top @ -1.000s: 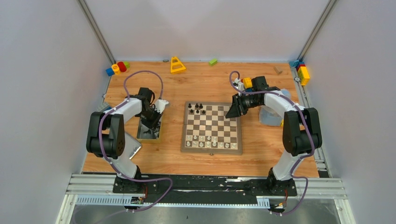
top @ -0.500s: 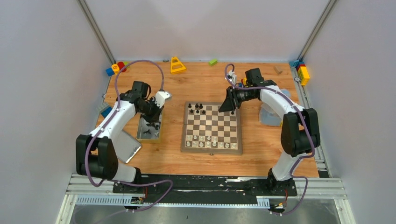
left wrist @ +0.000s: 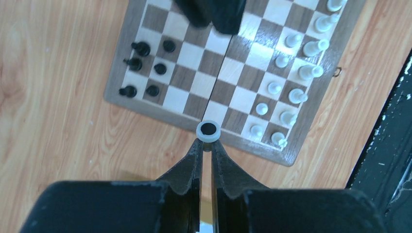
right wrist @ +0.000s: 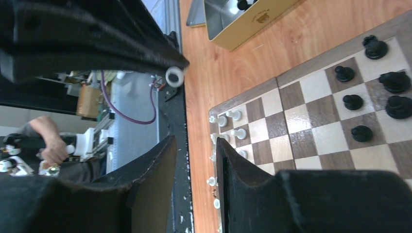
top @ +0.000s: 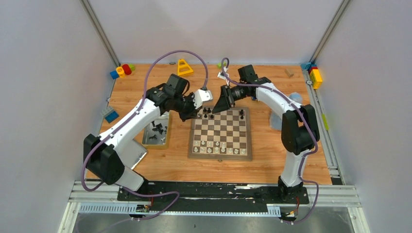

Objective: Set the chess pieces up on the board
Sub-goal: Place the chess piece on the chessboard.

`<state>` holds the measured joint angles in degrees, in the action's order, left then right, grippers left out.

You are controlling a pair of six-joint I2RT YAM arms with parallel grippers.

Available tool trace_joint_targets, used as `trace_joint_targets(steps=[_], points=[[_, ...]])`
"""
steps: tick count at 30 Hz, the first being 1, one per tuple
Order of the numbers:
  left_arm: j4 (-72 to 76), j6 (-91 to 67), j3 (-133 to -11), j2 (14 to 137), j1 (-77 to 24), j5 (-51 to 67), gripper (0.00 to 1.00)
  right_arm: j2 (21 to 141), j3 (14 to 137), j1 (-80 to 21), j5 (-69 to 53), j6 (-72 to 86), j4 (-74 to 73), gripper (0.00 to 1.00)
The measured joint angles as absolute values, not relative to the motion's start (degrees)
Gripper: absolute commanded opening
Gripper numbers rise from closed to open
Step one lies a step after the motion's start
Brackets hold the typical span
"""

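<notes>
**A:** What are the left fingers doing?

**B:** They are pinching almost shut on a white piece. The left wrist camera is showing only its round base, so I cannot tell its kind. From above, the arm is hiding it, hanging over the board near the 11 o'clock corner.

**A:** And the right fingers?

**B:** They are standing narrowly apart with nothing between them, hovering at the board's 12 o'clock edge.

**A:** Where are the rest sitting?

**B:** Black pieces are clustering at the 11 o'clock corner. Two black pieces are standing toward 1 o'clock. White pieces are lining the two rows at 6 o'clock. More are lying in the tin on the table at the board's 9 o'clock, too small to count.

**A:** Is anything getting cut off?

**B:** The right wrist view is cropping the tin at its top edge, and its own fingers are covering the squares nearest the lens.
</notes>
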<state>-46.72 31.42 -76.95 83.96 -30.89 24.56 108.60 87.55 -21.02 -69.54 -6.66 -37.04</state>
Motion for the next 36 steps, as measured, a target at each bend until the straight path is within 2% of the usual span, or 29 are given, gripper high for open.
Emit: trace_joint_targets(steps=[9,21,36], points=[[-45.7,30.2,-78.9,88.7,-37.1,23.3,0.13,110.7,87.0,-21.3,-74.0,3.4,-31.5,0.41],[-43.7,28.4,-79.1,89.7,-39.5,18.9,0.13,113.4,86.1,-24.1,-74.0,8.3,-28.2,0.44],[-43.5,28.1,-79.1,90.1,-40.6,15.2,0.13,114.7,85.8,-25.6,-73.6,9.4,-27.9,0.35]])
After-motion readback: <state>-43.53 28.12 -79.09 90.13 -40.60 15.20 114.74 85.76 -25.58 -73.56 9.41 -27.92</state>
